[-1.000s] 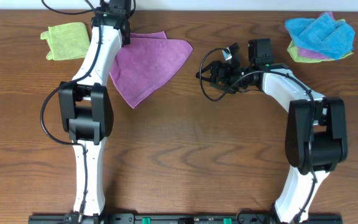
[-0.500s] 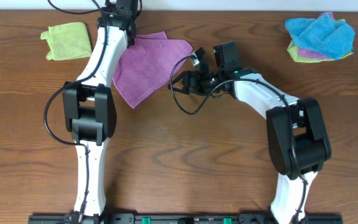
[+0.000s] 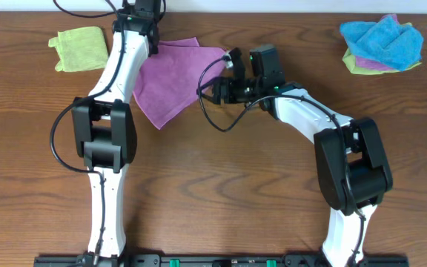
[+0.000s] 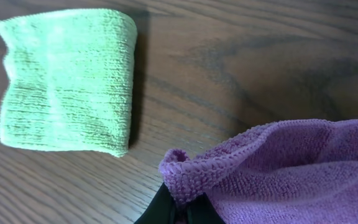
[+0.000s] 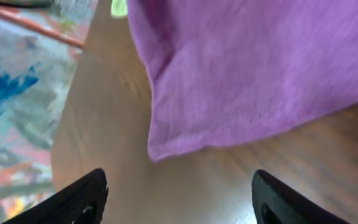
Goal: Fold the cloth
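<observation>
The mauve cloth (image 3: pixel 175 78) lies at the back of the table, partly doubled over into a rough triangle with its point toward the front. My left gripper (image 3: pixel 154 42) is shut on the cloth's back left corner; in the left wrist view the black fingertips (image 4: pixel 169 210) pinch a rolled edge of the cloth (image 4: pixel 278 168). My right gripper (image 3: pixel 218 74) stands open at the cloth's right corner. In the right wrist view the cloth's front corner (image 5: pixel 166 140) lies just ahead of the open right gripper (image 5: pixel 179 202), with nothing between its fingers (image 5: pixel 76 200).
A folded lime-green cloth (image 3: pixel 80 49) lies at the back left, close to the left gripper, and shows as the lime-green cloth (image 4: pixel 67 81) in the left wrist view. A pile of blue, lime and purple cloths (image 3: pixel 382 43) sits at the back right corner.
My right arm has swung left across the table to the cloth's right corner, and its jaws have narrowed a little. The left gripper still holds its corner.
</observation>
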Tool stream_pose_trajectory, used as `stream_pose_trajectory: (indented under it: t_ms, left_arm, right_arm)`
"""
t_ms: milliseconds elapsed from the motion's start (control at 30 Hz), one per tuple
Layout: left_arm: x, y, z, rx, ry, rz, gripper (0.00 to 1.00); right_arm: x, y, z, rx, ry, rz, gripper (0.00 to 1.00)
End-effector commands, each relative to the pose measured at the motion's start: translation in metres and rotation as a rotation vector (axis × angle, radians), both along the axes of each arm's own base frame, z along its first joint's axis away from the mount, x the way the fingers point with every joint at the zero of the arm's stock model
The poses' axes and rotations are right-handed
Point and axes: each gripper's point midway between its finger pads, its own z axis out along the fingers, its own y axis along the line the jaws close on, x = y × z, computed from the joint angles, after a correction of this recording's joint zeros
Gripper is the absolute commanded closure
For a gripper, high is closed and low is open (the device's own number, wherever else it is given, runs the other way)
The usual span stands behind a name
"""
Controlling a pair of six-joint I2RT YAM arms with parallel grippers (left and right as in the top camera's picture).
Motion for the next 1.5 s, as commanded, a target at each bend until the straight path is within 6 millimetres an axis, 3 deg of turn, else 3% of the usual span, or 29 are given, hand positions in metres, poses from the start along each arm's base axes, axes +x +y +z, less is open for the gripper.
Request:
stream_pose_trajectory:
  t_ms: [0,167,400,633,900,1033,1133,1200,1300,1367,1467]
  left_arm:
    - [0.002,0.000,-0.009,-0.101,0.011,0.002,0.94]
    - [0.002,-0.010,-0.018,-0.237,0.030,-0.024,0.94]
    - [-0.012,-0.047,-0.039,-0.447,0.104,-0.082,0.94]
    - [-0.025,-0.058,-0.059,-0.490,0.159,-0.082,0.94]
    - [-0.022,-0.056,-0.060,-0.489,0.146,-0.082,0.94]
    - [-0.021,-0.056,-0.059,-0.490,0.138,-0.084,0.94]
    - [-0.020,-0.056,-0.059,-0.490,0.136,-0.085,0.94]
    - [-0.020,-0.056,-0.059,-0.490,0.135,-0.085,0.94]
    - [-0.020,-0.056,-0.059,-0.490,0.135,-0.085,0.94]
    - [-0.020,-0.056,-0.058,-0.491,0.134,-0.084,0.94]
    - [-0.020,-0.057,-0.058,-0.491,0.134,-0.082,0.94]
  right_arm:
    - [0.023,-0.007,0.014,-0.029,-0.054,-0.087,0.25]
    - [0.050,-0.010,0.026,-0.069,-0.144,-0.142,0.25]
    - [0.081,-0.001,0.010,-0.067,-0.128,-0.147,0.26]
    - [0.113,0.001,-0.007,-0.080,-0.095,-0.161,0.27]
    - [0.136,0.000,-0.026,-0.093,-0.071,-0.176,0.31]
    - [0.136,-0.006,-0.038,-0.123,-0.044,-0.194,0.40]
    - [0.136,-0.010,-0.043,-0.145,-0.032,-0.207,0.64]
    - [0.136,-0.010,-0.043,-0.146,-0.032,-0.208,0.73]
    - [0.136,-0.011,-0.044,-0.147,-0.031,-0.208,0.79]
    - [0.135,-0.009,-0.045,-0.147,-0.029,-0.207,0.95]
    - [0.134,-0.008,-0.051,-0.151,-0.020,-0.202,0.99]
